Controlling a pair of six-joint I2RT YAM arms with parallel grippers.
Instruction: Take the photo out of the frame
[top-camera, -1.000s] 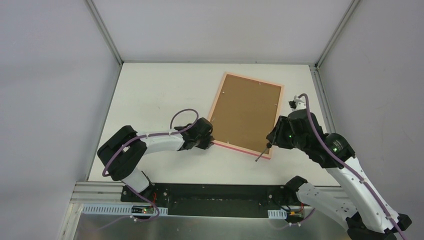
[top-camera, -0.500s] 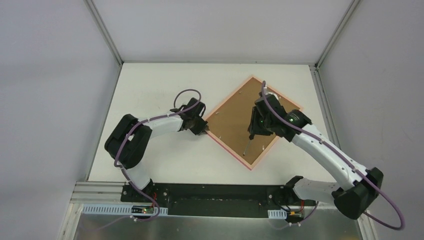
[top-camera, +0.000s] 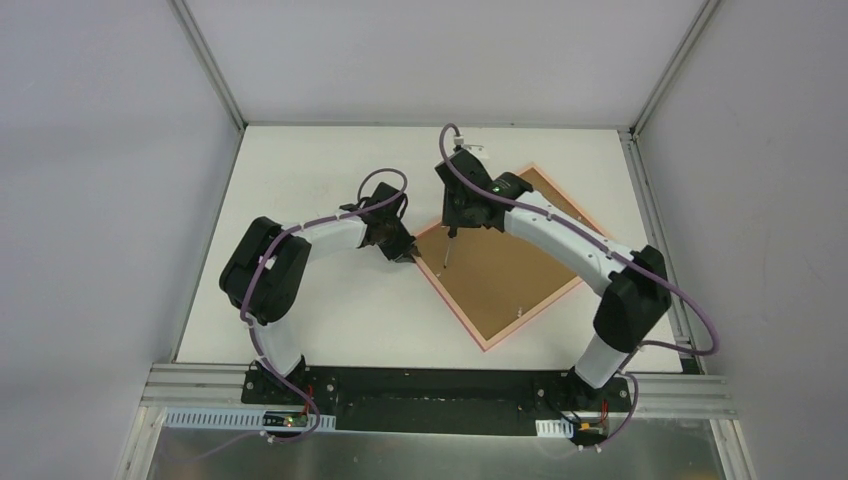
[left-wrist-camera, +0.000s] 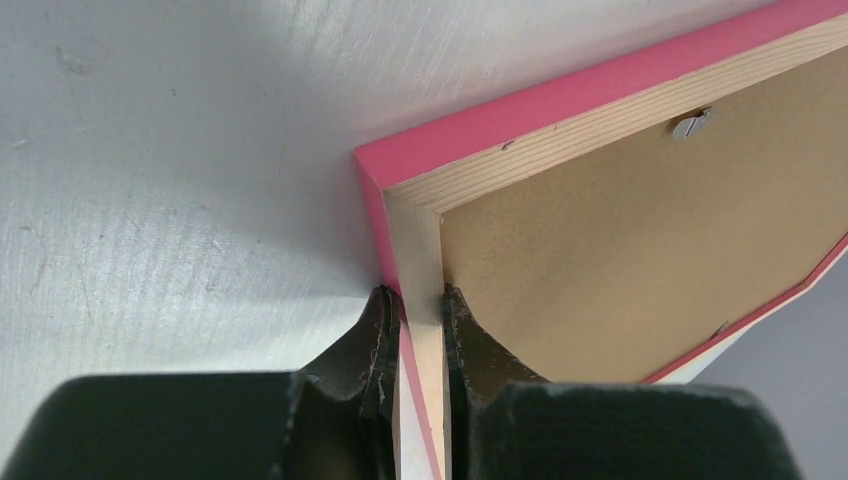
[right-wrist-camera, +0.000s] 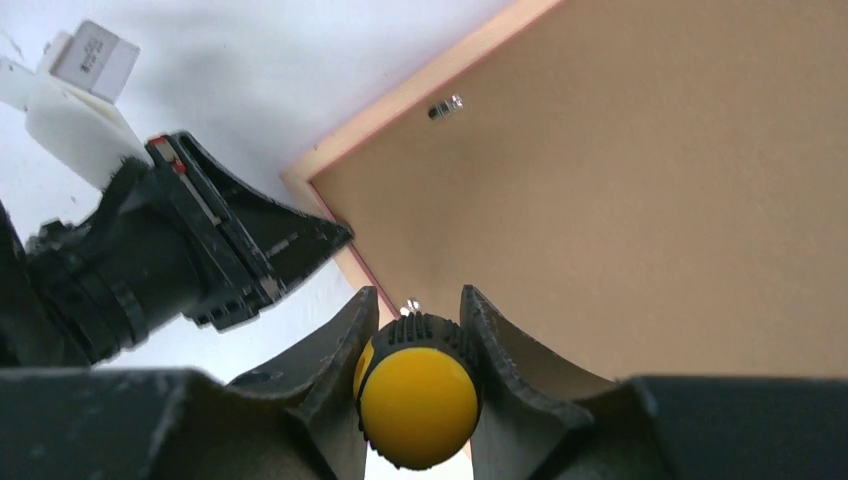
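The pink frame (top-camera: 455, 303) lies face down on the white table, turned like a diamond. The photo's brown backing board (top-camera: 505, 275) faces up; its printed side is hidden. My left gripper (top-camera: 409, 254) is shut on the frame's rail (left-wrist-camera: 418, 250) just below the left corner, one finger outside and one on the board (left-wrist-camera: 620, 240). My right gripper (top-camera: 456, 213) hovers over that same corner, shut on a yellow-handled screwdriver (right-wrist-camera: 418, 400) whose shaft (top-camera: 446, 253) points down at the board near a small metal tab (right-wrist-camera: 408, 305).
Metal retaining tabs (left-wrist-camera: 690, 123) (right-wrist-camera: 445, 108) sit along the frame's inner edge. The left gripper's fingers (right-wrist-camera: 250, 255) lie close beside the screwdriver. Bare white table (top-camera: 300, 300) lies to the left; enclosure walls surround the table.
The frame has turned from a steep tilt to a diamond, its gripped corner carried farther back. The right arm swung from the frame's right edge across to its left corner with the screwdriver.
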